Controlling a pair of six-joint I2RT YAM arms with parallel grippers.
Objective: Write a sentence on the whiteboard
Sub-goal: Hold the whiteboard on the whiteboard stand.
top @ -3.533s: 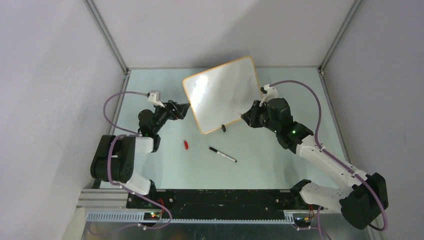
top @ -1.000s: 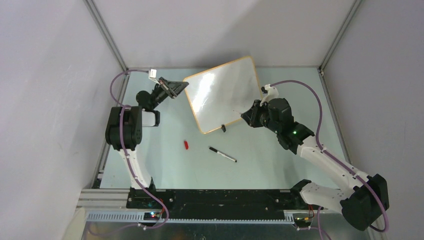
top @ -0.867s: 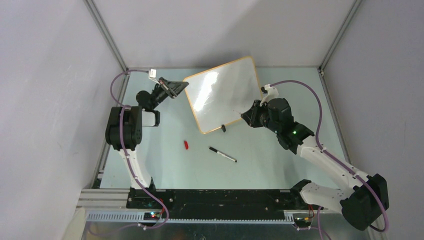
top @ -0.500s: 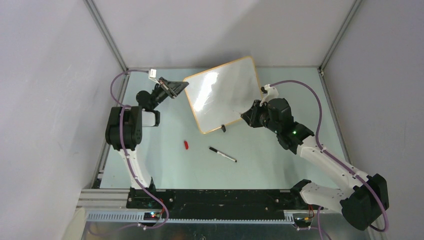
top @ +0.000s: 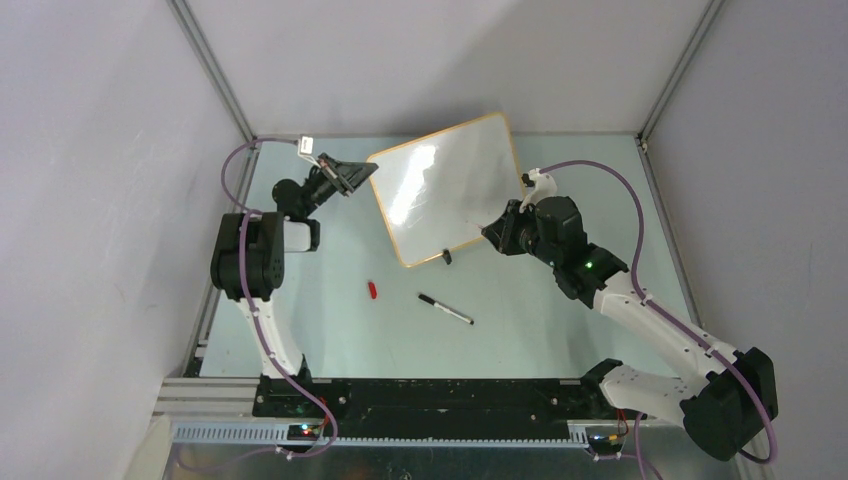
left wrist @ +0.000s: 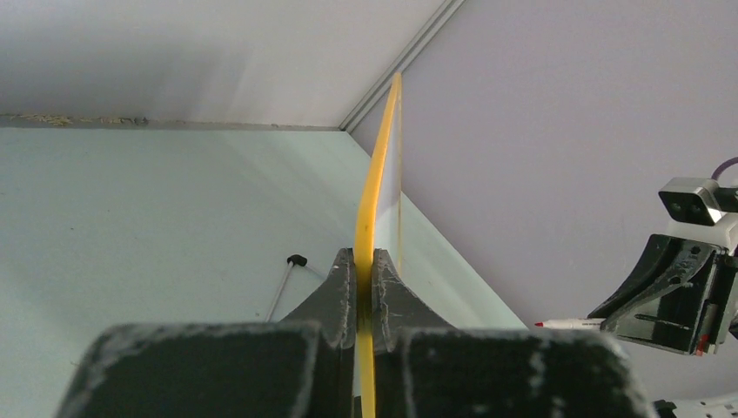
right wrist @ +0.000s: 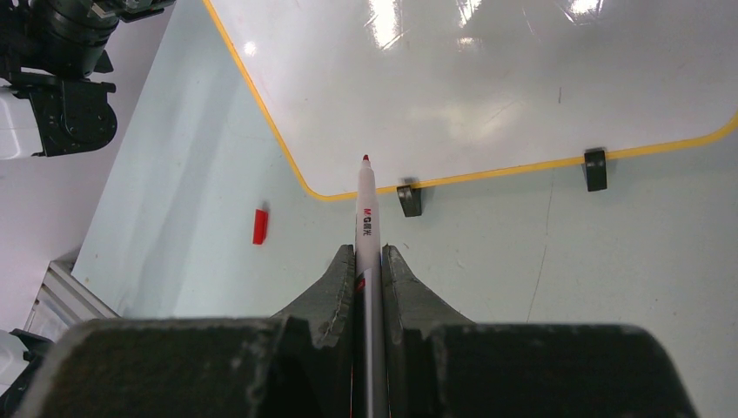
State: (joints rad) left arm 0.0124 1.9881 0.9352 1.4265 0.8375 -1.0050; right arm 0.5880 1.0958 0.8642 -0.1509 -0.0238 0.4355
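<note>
The whiteboard stands tilted at the back of the table, its glossy white face bare except for glare; no sentence is in view. My left gripper is shut on its upper-left rim. In the left wrist view that yellow rim runs edge-on between the left gripper fingers. My right gripper is shut on a red-tipped marker. In the right wrist view the marker's tip reaches past the board's lower edge from the right gripper, over the white face.
A black marker and a red cap lie on the pale green table in front of the board. Two black clip feet hold the board's lower rim. Grey walls close in the back and both sides.
Since the earliest frame my left arm has swung up and back, from the board's left edge to its upper-left corner. Over the last second nothing has visibly moved.
</note>
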